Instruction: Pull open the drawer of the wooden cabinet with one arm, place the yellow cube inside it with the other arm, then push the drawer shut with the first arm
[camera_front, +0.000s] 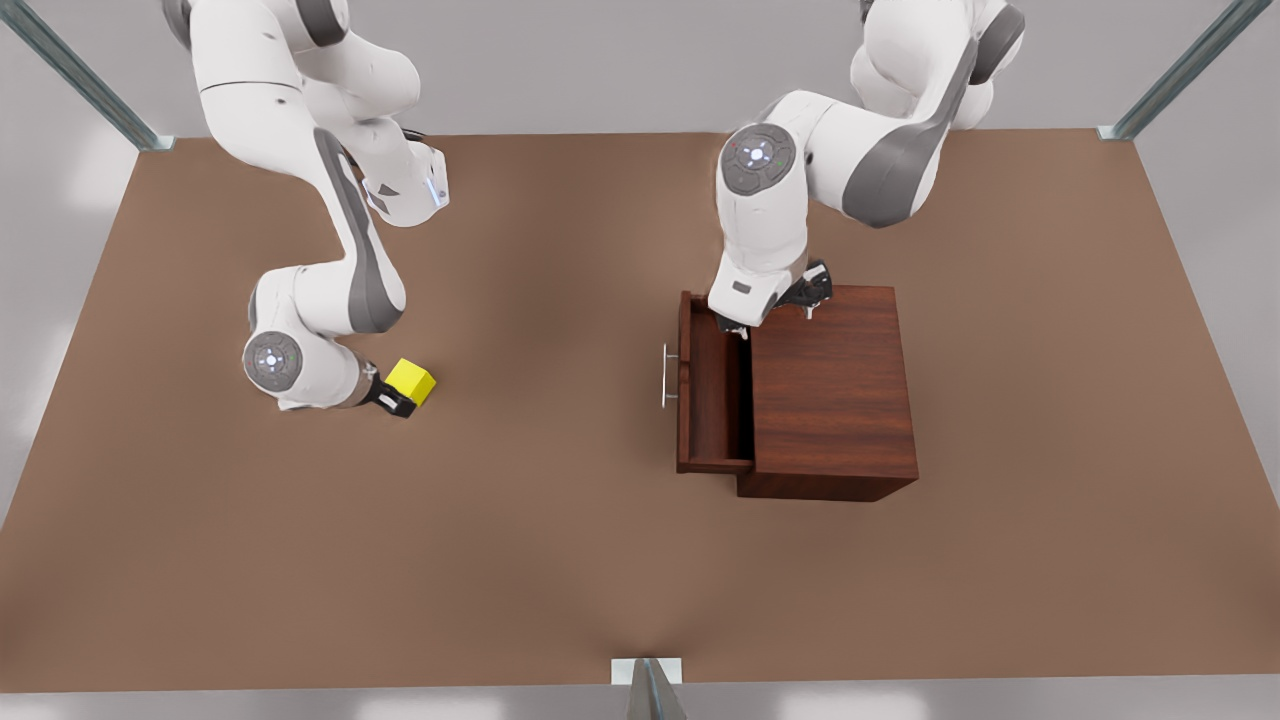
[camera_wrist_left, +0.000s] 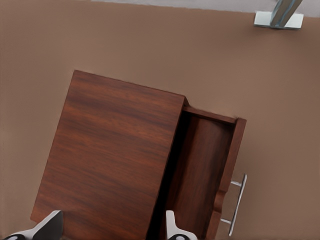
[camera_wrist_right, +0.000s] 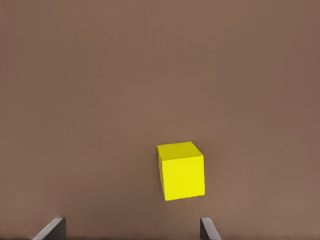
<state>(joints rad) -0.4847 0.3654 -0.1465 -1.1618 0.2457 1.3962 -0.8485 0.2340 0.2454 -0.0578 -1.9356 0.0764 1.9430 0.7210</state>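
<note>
Brown worktop (camera_front: 560, 540) spreads under my right end effector. My right end effector (camera_front: 398, 402) gapes beside the yellow cube (camera_front: 411, 381); my left end effector (camera_front: 770, 310) gapes above the pulled-out drawer (camera_front: 712, 395).

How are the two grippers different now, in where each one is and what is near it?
The left tool hangs above the wooden cabinet, beside the pulled-out drawer; the right tool sits low over the table, at the yellow cube. The left tool has the cabinet top under it; the right tool has the cube ahead, not gripped. Both stand open, holding nothing.
</note>
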